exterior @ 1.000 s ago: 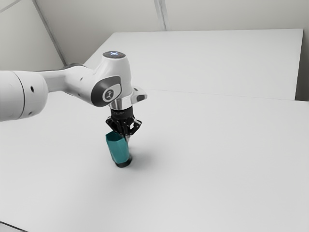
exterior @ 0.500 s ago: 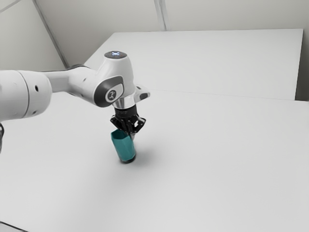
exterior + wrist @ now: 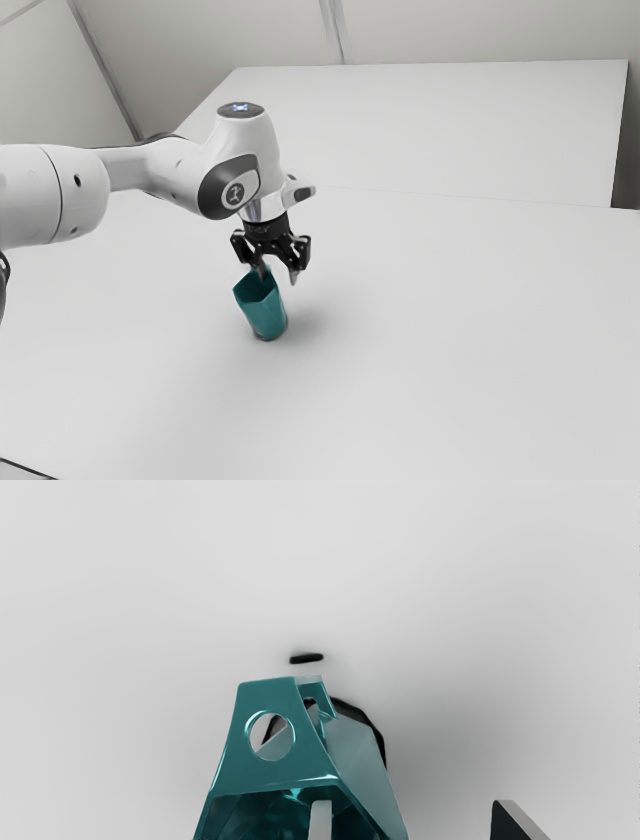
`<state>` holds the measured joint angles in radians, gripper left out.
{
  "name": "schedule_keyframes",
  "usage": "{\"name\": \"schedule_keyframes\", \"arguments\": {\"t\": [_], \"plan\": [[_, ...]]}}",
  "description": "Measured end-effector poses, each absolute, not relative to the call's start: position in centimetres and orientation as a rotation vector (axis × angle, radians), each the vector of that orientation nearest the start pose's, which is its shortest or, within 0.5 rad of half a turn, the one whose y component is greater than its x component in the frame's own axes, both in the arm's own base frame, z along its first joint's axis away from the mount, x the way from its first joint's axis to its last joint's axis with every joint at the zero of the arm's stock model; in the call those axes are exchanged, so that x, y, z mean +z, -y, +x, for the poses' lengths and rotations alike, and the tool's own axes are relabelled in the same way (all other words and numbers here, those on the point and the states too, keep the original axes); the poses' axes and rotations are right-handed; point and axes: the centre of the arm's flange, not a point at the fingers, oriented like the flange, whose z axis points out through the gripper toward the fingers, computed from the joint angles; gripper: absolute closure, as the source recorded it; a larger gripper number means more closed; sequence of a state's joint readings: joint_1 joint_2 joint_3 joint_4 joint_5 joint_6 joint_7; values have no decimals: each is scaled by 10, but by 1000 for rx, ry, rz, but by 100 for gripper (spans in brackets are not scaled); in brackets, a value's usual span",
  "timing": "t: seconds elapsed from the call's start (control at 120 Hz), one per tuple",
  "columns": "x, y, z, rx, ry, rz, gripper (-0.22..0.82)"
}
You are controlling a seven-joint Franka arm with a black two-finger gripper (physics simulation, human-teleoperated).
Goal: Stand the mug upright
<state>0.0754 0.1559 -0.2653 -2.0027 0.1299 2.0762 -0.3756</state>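
**Mug mouth-up on its base, hand open astride the wall**

Mug [image 3: 266,316] on the tabletop [image 3: 430,330], under the hand [image 3: 278,277]. Mouth up, dark base [image 3: 361,716] down, body leaning toward the exterior view's left. How much of that lean is real and how much the camera's angle, I can't fairly say; nor whether the base sits flat.

Hand open, fingers well spread. Wrist view: one fingertip [image 3: 320,821] is in the mug's mouth, the other [image 3: 515,825] outside, apart from the wall. The placing makes sense for a wall pinch: one finger in, one out, so closing would take the side between them and give control of the tilt. Opened like this, it grips nothing. The handle [image 3: 267,695], with its round hole, lies clear of both fingers.

My reading: late in the job, at or near release. If the base is flat, the next move wants a straight, slow rise; drifting sideways, the inner finger could hook the rim and tip the mug. If it isn't flat, pinch again and ease it level first.
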Motion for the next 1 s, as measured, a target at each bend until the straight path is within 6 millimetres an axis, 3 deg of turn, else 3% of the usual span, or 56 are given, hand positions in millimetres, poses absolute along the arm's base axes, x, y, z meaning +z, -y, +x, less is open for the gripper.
{"name": "schedule_keyframes", "arguments": {"t": [0.258,0.367,0.5,0.608,0.783,0.875,1.0], "plan": [[381,99,568,71,180,-3053,18],[403,106,569,63,168,-3049,16],[461,110,557,12,149,-3069,9],[525,112,566,-96,77,-3103,5],[601,97,575,-224,-74,-3115,2],[620,75,576,-224,-118,-3107,1],[625,36,575,-183,-135,-3098,1]]}}
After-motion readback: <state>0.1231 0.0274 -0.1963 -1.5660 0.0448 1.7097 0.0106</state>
